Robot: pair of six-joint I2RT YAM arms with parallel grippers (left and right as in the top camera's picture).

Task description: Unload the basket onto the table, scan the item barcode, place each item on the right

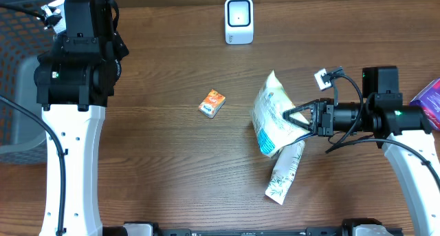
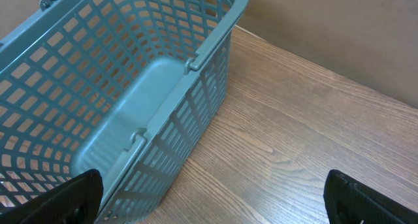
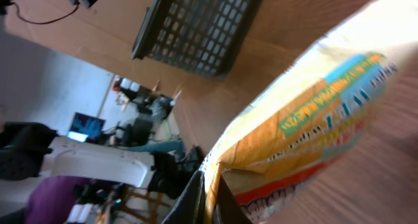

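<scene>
Overhead | bag (image 1: 268, 109) pinched at its right edge in right claw (image 1: 289, 116) | left claw (image 2: 212, 192) spread wide, empty

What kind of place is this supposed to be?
Probably a mock shop checkout set up in a lab: a white barcode scanner on a wooden table, a plastic shopping basket, and packaged goods, a snack bag and a small orange box.

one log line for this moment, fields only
right gripper: shut on snack bag | left gripper: open, near basket | scanner: apart from bag | orange box: on table
</scene>
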